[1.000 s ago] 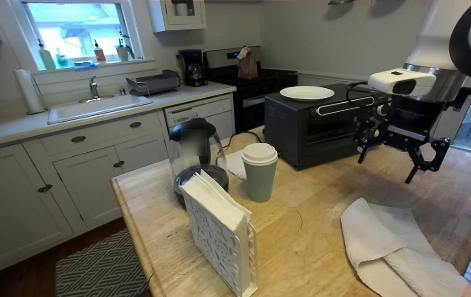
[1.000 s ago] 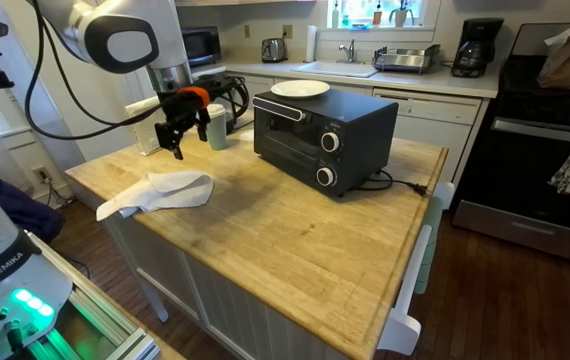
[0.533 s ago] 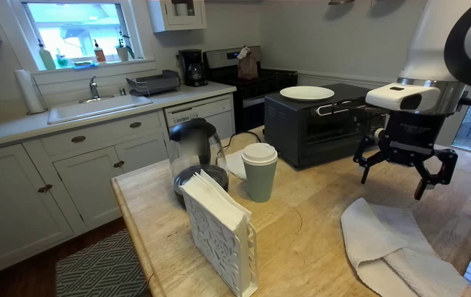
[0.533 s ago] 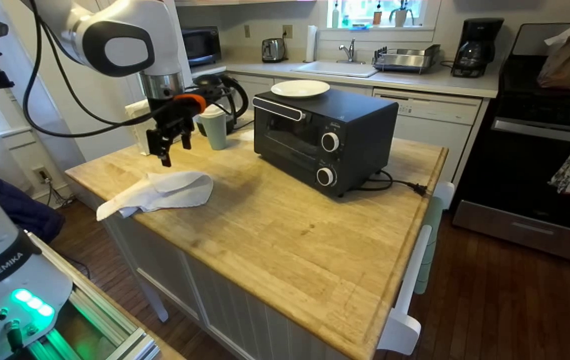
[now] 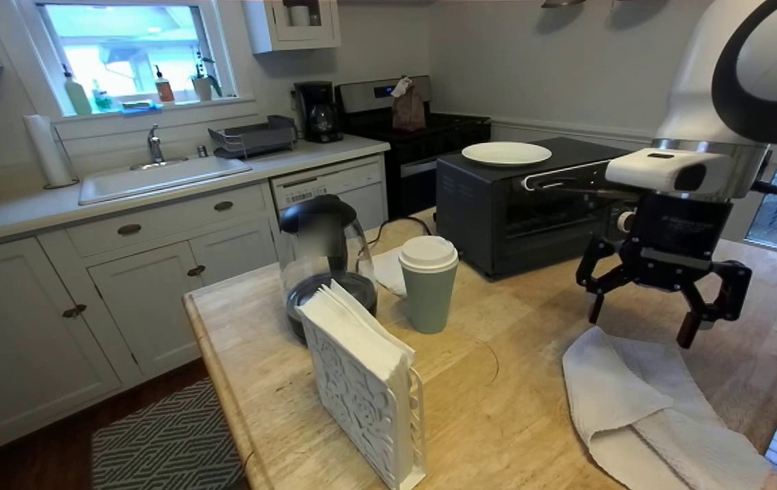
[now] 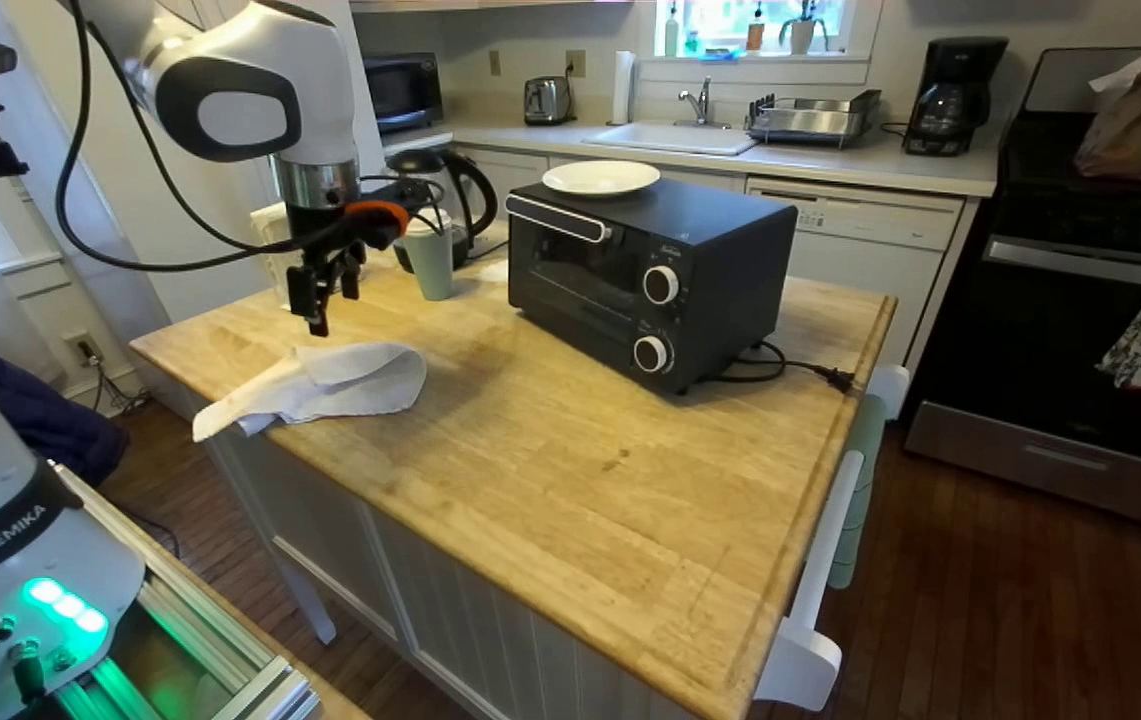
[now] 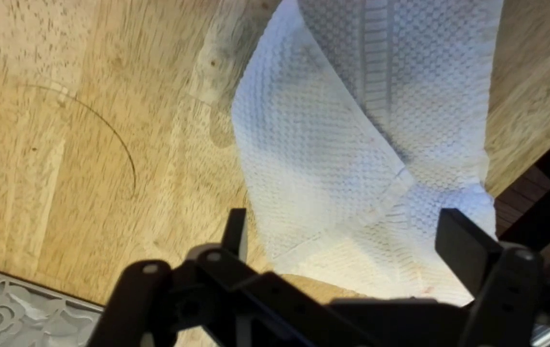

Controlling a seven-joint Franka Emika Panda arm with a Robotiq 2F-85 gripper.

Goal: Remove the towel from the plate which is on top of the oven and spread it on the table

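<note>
At the left of the frame in an exterior view, the white towel [image 6: 355, 385] lies folded over itself on the counter [image 6: 570, 500], its lower-left end lapping past the near edge, while bare wood runs from it to the lower right, in front of the oven [image 6: 640, 275] bearing the plate [image 6: 601, 177]. The hand [image 5: 640, 332], at the right in an exterior view, hangs above the towel, spread wide and holding nothing. Near that frame's middle, a rack [image 5: 354, 401] stands packed with napkins [image 5: 357, 330], near a lidded cup [image 5: 429, 296], contents hidden, and a glass kettle [image 5: 329, 269].
</note>
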